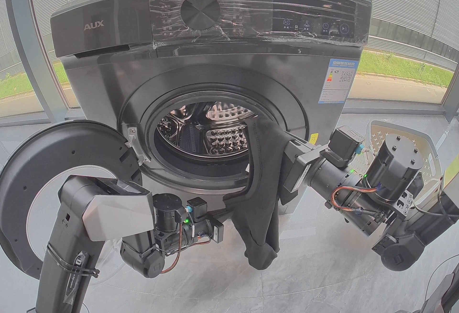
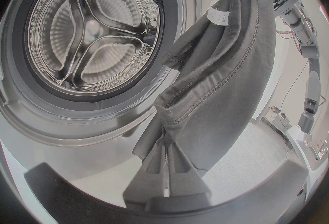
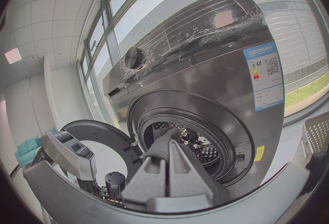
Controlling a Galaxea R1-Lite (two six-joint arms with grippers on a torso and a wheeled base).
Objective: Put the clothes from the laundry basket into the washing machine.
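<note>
The washing machine (image 1: 210, 65) stands in front of me with its round door (image 1: 43, 170) swung open to the left and its steel drum (image 2: 89, 26) bare inside. A dark grey garment (image 1: 260, 213) hangs in front of the right side of the drum opening, drooping toward the floor. My right gripper (image 3: 168, 144) is shut on the garment's upper part (image 3: 162, 142) at the opening's right rim. Lower down, below the opening, my left gripper (image 2: 166, 141) is shut on a stitched hem of the garment (image 2: 219, 74). The cream laundry basket (image 1: 420, 146) sits at the right behind my right arm.
The open door takes up the space at the left, close to my left arm (image 1: 95, 213). Pale tiled floor (image 1: 311, 275) lies in front of the machine. Windows run behind it. The basket's perforated wall (image 3: 317, 130) shows beside the machine.
</note>
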